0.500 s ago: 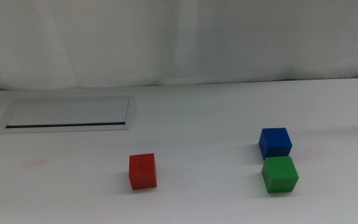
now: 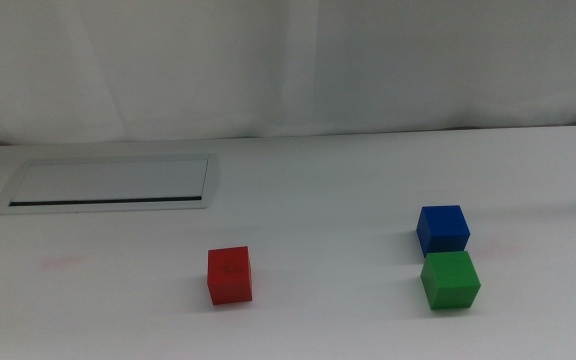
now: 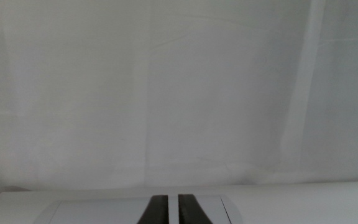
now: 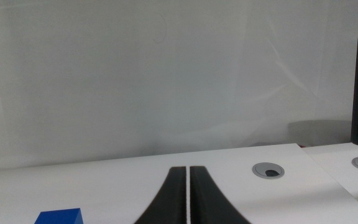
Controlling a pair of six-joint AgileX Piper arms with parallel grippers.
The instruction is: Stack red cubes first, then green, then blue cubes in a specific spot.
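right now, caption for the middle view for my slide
Red cube, blue cube and green cube sit unstacked on the white table, blue just behind green, no gripper near them.

Matte red cube, green cube, blue cube; smooth white tabletop.

Bright, even, diffuse light from above on my table; soft short shadows beside the cubes. No glare. Middle view sharp; my wrist views slightly hazy, backdrop washed out.
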